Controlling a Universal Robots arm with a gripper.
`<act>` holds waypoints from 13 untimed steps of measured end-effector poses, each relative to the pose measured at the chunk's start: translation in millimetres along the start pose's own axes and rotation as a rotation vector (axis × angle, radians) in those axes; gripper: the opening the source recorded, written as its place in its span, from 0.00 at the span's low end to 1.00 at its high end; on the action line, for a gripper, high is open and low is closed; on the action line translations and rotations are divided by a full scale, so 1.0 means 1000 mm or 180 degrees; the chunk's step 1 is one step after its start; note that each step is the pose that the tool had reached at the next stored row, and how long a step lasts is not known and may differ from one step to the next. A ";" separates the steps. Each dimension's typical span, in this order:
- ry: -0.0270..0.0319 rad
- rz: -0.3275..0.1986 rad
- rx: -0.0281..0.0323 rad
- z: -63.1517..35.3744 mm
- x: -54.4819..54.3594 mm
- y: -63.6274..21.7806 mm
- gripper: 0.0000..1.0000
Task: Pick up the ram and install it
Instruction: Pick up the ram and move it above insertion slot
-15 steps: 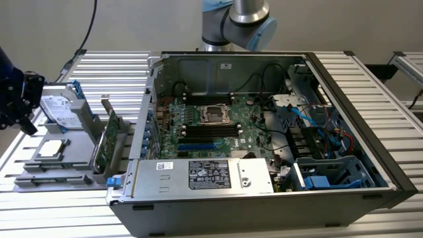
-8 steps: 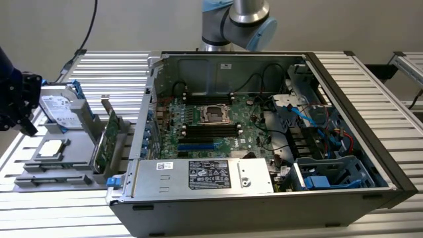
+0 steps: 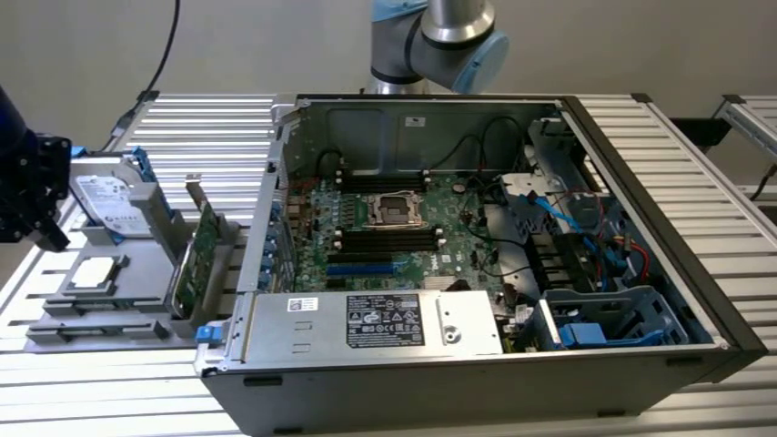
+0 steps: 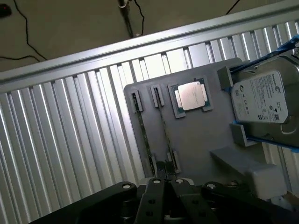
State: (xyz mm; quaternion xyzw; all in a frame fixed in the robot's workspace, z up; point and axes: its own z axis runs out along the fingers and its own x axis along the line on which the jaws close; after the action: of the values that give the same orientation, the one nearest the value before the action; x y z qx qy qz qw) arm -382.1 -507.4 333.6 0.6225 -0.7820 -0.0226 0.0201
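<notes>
One long, narrow green ram stick, on edge in a slot of the grey holder tray, ungrasped. Black gripper: jaws shut, empty, near the tray's edge. Step, as judged: approach. Grasping demands parted jaws squared over the stick's edge.

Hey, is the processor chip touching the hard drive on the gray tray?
Apart. The wrist view shows a bare strip of gray tray between the processor chip and the hard drive.
</notes>
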 end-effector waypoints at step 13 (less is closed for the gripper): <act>0.0043 -0.0718 0.0003 0.0028 0.000 0.0001 0.11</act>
State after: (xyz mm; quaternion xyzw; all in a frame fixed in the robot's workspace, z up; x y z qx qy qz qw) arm -382.4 -507.4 330.8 0.7068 -0.7068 -0.0202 0.0224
